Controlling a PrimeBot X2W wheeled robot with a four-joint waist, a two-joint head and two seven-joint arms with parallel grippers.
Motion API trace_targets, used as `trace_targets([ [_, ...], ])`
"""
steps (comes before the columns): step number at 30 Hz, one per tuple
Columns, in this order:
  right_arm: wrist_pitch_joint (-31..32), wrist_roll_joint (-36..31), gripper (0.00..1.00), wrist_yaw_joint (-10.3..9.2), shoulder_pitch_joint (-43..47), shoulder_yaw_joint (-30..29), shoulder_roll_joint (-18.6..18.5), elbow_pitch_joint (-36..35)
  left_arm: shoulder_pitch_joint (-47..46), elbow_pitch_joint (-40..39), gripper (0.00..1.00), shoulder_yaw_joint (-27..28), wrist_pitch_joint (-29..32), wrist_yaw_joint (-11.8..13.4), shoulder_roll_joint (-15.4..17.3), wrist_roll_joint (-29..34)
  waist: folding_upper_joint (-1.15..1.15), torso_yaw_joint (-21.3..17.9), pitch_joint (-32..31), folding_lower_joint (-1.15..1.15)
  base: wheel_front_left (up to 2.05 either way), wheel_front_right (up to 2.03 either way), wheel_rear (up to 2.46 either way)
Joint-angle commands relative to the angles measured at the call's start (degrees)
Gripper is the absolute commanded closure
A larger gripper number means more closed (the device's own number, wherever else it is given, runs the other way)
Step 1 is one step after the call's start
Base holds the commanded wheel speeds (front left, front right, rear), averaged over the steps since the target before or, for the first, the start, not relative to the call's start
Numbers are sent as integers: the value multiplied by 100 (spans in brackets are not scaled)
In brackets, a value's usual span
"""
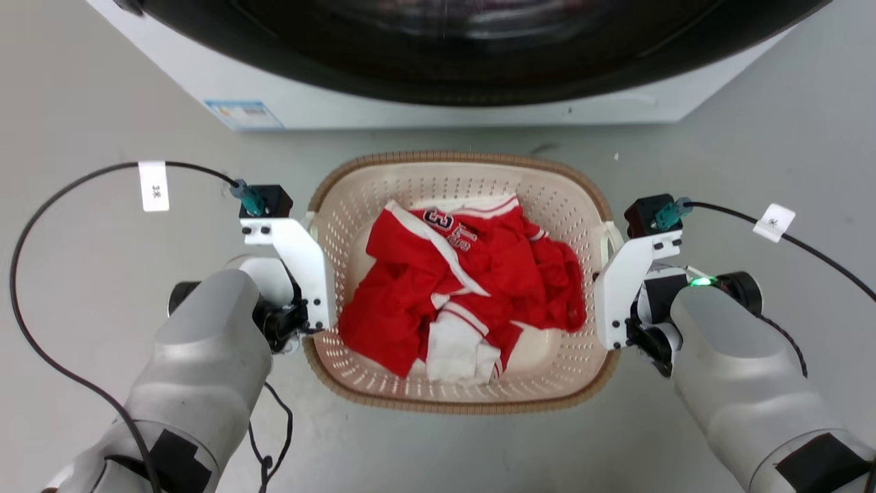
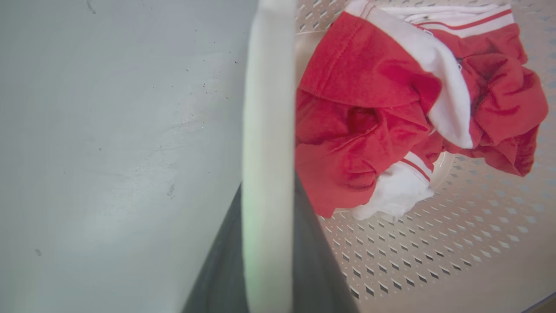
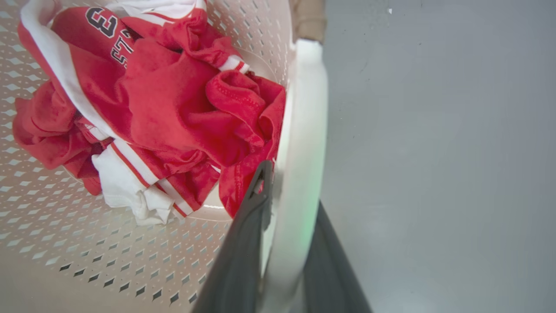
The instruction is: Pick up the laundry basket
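The laundry basket, cream and perforated with a brown woven-look rim, sits low in front of me with red and white clothes inside. My left gripper is at its left side. In the left wrist view the white handle runs between my left gripper's two dark fingers, which press against it. My right gripper is at the basket's right side. There the white handle sits between my right gripper's dark fingers, one inside the basket wall and one outside.
A white washing machine with a dark round door stands just beyond the basket. Grey floor lies on both sides. Black cables loop from each wrist over the floor.
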Motion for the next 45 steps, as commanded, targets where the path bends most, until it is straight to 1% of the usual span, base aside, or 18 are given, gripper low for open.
trace_targets([
  [1,37,18,100,66,72,52,108,-34,31,-50,100,-17,16,-26,-116,-32,0,3,-354,0,0,0,0],
  [7,218,145,100,66,247,135,110,30,234,-4,100,-130,161,-26,-167,-169,0,43,-952,0,0,0,0],
  [12,519,268,100,66,398,220,112,55,412,37,100,-218,336,-28,-229,-279,0,92,-1415,0,0,0,0],
  [20,839,479,100,66,684,387,121,14,763,106,100,-331,638,-40,-354,-437,0,162,-2035,0,0,0,0],
  [27,991,685,100,68,969,448,127,31,1069,139,100,-432,824,-41,-433,-548,0,199,-2440,0,0,0,0],
  [34,1125,882,100,70,1311,510,134,37,1417,166,100,-515,884,-42,-486,-641,0,187,-2841,0,0,0,0],
  [45,1140,1077,100,71,1555,578,144,54,1636,195,100,-591,904,-46,-557,-749,0,155,-3026,0,0,0,0],
])
